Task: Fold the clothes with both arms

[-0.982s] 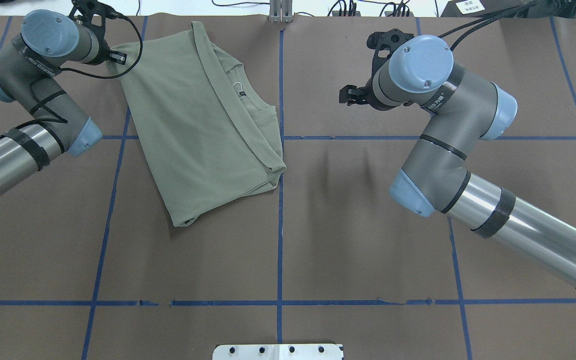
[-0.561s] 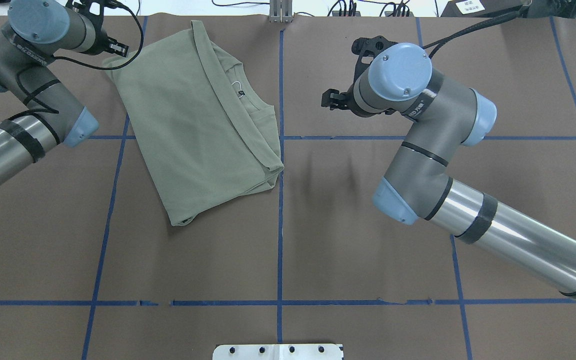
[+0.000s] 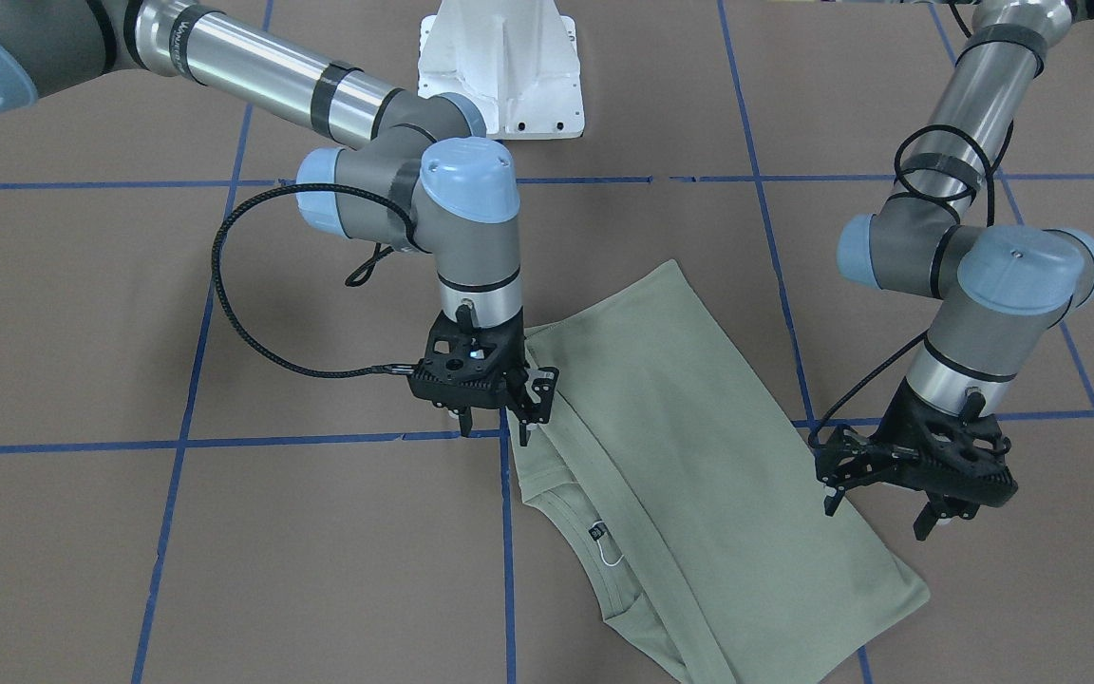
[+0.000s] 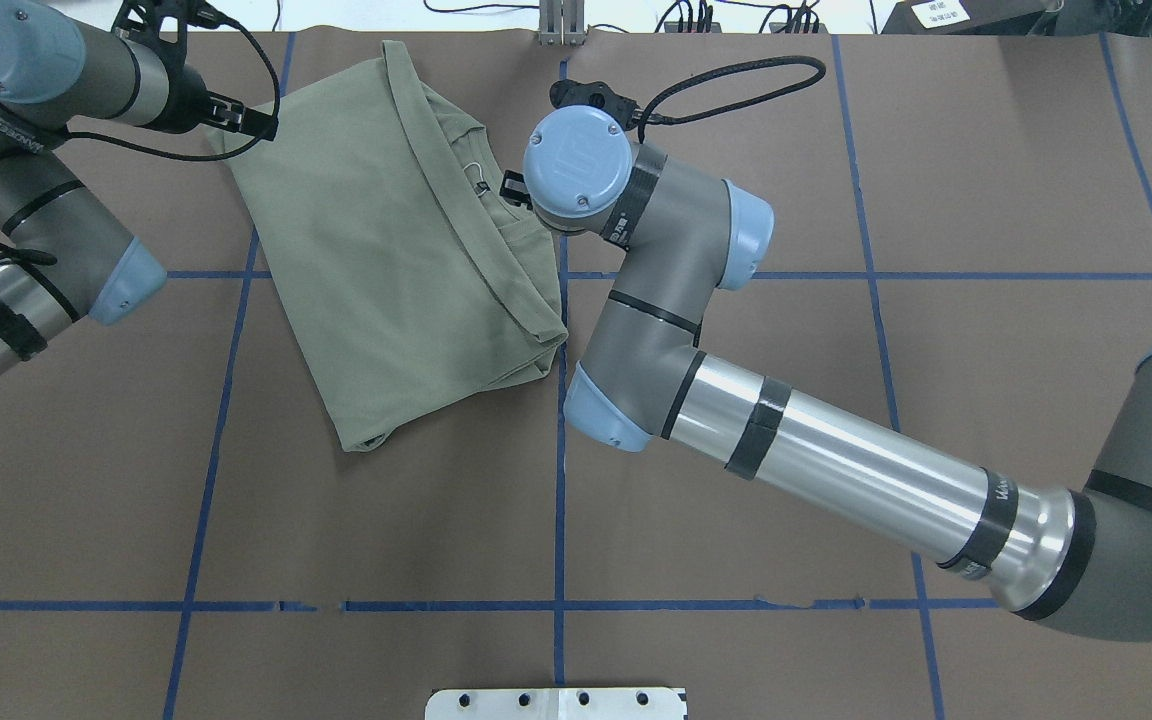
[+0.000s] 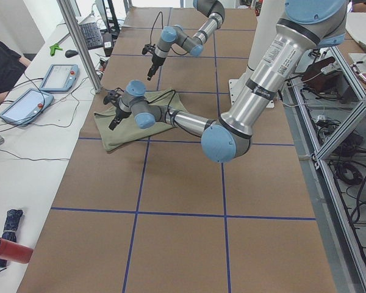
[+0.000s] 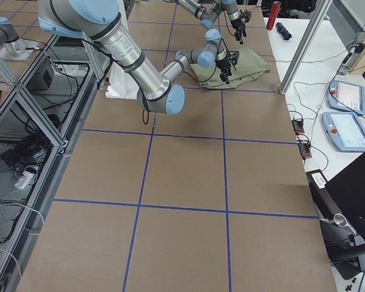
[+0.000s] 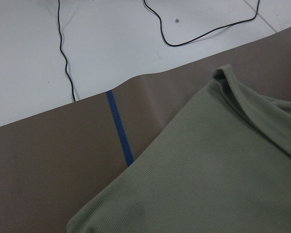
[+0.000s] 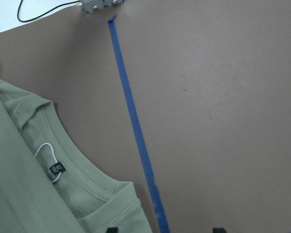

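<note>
Right gripper (image 3: 495, 429) and left gripper (image 3: 877, 515) both gape wide at edges of the folded sage-green shirt (image 3: 699, 456) (black neck label (image 3: 597, 530) showing).

left hand (image 3: 875, 513) and right hand (image 3: 495, 427) both point down with fingers spread apart.

Shirt (image 3: 699, 456) on table (image 3: 224, 570) between left hand (image 3: 875, 513) and right hand (image 3: 495, 429)

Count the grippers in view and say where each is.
2. The left gripper is at the shirt's outer corner; the right gripper at its collar-side edge. None seems hidden.
</note>
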Robot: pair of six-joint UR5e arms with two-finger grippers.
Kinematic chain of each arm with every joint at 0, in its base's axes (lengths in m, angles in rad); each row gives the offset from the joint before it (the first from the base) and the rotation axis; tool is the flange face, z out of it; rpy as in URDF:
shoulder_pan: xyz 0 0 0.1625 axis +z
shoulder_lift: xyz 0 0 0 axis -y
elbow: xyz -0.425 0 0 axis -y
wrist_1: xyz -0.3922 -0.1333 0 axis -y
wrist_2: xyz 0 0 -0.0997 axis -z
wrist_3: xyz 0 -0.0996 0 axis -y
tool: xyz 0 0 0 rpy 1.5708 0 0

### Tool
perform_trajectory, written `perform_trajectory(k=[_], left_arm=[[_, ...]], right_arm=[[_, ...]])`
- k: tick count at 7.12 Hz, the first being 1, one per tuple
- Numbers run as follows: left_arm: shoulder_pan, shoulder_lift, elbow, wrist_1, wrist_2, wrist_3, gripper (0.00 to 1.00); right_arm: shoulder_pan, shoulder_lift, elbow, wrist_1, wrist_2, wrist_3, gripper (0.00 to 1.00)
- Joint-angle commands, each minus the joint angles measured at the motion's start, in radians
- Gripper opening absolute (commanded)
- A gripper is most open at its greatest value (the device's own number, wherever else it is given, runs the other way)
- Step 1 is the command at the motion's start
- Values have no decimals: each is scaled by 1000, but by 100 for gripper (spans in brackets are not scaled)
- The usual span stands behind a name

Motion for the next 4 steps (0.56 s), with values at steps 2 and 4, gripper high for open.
perform_trajectory(k=[2,4], left_arm=[[0,19,-16,-5,-24,-1,100],[0,21,-15,-5,-24,-1,100]], right_arm=[[-48,50,-137,91,-66,-20,54],[-62,49,-150,91,-70,-21,54]])
